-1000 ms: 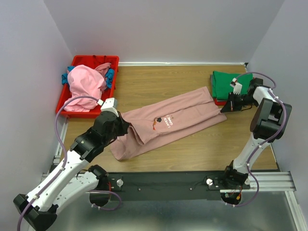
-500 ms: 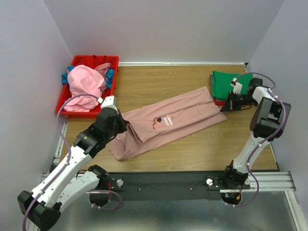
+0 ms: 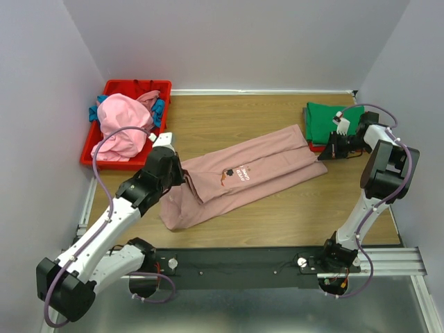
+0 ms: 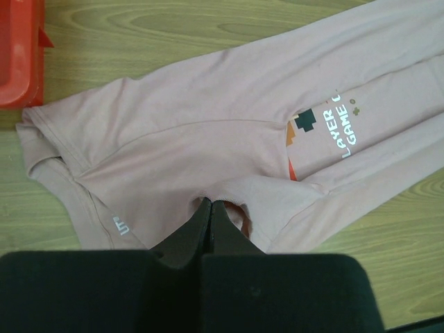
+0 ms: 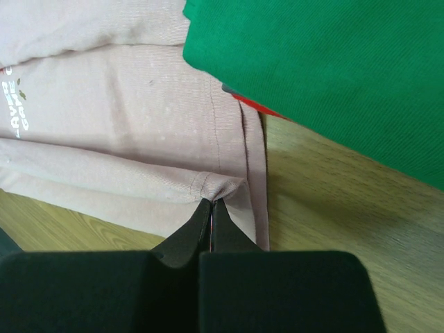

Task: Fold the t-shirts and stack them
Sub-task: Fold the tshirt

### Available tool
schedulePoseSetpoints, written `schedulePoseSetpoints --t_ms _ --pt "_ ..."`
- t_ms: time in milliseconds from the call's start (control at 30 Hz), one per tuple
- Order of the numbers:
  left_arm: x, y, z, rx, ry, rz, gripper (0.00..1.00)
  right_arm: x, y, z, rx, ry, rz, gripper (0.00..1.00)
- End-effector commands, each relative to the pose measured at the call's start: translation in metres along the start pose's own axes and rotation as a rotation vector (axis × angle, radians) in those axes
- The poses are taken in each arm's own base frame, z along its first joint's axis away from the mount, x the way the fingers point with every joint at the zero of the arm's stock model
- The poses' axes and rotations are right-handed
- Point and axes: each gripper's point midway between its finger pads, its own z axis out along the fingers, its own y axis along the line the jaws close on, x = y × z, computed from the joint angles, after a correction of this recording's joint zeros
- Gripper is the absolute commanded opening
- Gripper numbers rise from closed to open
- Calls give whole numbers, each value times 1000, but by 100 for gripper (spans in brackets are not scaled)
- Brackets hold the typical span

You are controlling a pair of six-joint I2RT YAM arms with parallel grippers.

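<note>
Holds the dusty-pink t-shirt (image 3: 243, 177) as a long band slanting across the middle of the table (image 3: 277, 215), print up. Pinches its left end with the left gripper (image 4: 210, 207), jaws closed on a fold of cloth. Clamps its right hem in the right gripper (image 5: 210, 203), tips shut on a pucker. Shows the green t-shirt (image 3: 334, 118) folded at the far right edge, and the brighter pink t-shirt (image 3: 121, 125) heaped in the red bin (image 3: 97, 156) at the far left corner.

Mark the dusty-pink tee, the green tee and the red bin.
dusty-pink tee (image 3: 277, 159), top view, its flat middle.
green tee (image 3: 322, 119), top view, folded top face.
red bin (image 3: 139, 84), top view, far rim.
</note>
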Motion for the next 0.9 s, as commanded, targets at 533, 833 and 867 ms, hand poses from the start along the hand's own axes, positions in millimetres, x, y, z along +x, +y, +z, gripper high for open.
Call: schedulePoseSetpoints --t_ms 533,833,867 --pt "-44 -2 30 30 -54 72 0 0 -14 8 42 -3 -1 1" --pt "-44 1 46 28 -25 100 0 -2 -14 8 40 -10 0 1" --pt "-45 2 48 28 -27 100 0 -2 -14 8 40 -10 2 1"
